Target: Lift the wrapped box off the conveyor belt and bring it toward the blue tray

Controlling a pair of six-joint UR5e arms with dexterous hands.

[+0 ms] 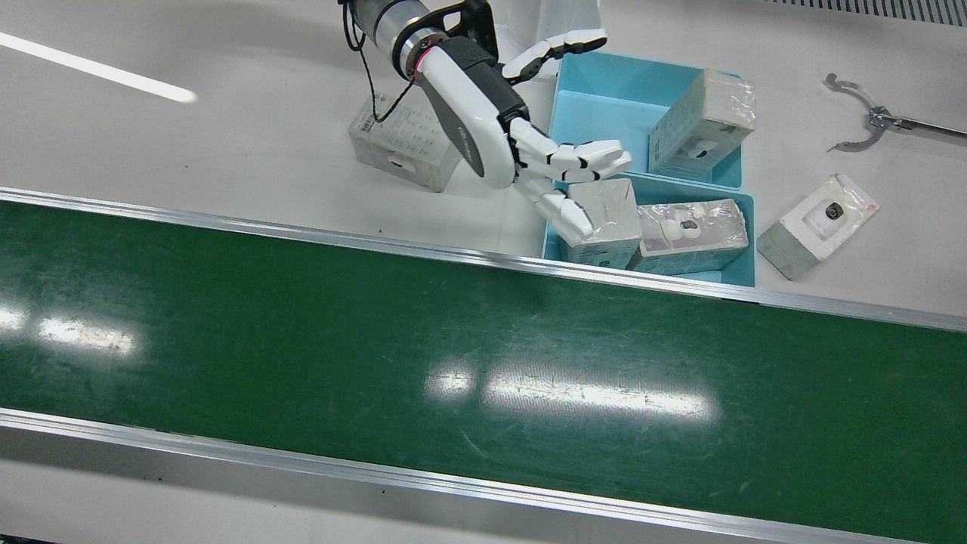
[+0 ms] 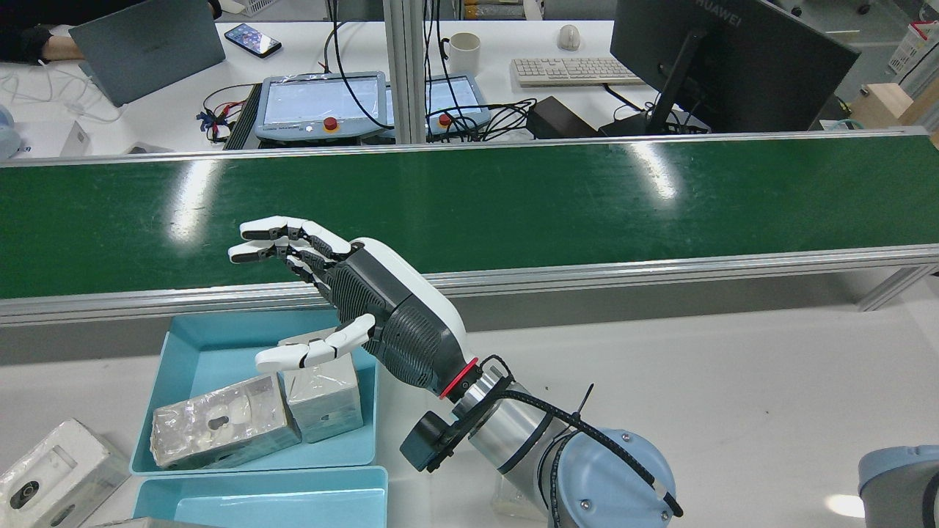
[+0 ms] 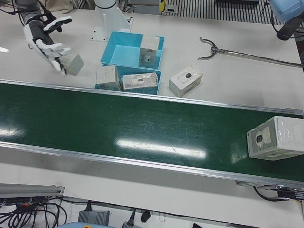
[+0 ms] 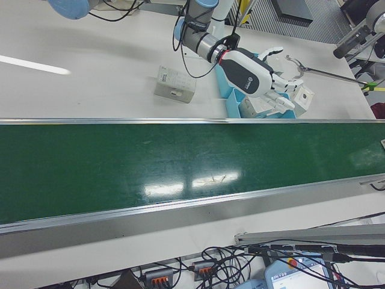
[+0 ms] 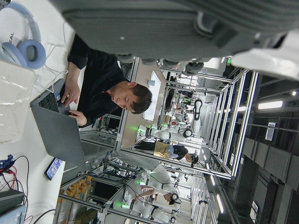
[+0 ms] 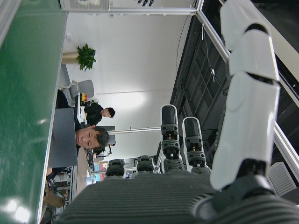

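Observation:
A wrapped box [image 3: 275,137] lies on the green conveyor belt [image 3: 142,128] at its right end, seen best in the left-front view. My right hand [image 1: 559,174] is open and empty, far from that box. It hovers over the near blue tray [image 1: 746,261], its fingertips above an upright wrapped box [image 1: 608,223] in the tray's corner. It also shows in the rear view [image 2: 367,301]. A second wrapped box [image 1: 691,236] lies in the same tray. My left hand [image 5: 163,23] shows only its palm, with nothing in it; its arm [image 3: 285,19] is off at the far side.
A second blue tray [image 1: 604,98] behind holds another wrapped box [image 1: 702,125]. Loose boxes lie on the white table beside the trays [image 1: 816,225] and behind the right arm [image 1: 404,143]. A metal grabber tool [image 1: 869,121] lies near them. The belt's metal rail [image 1: 453,257] borders the trays.

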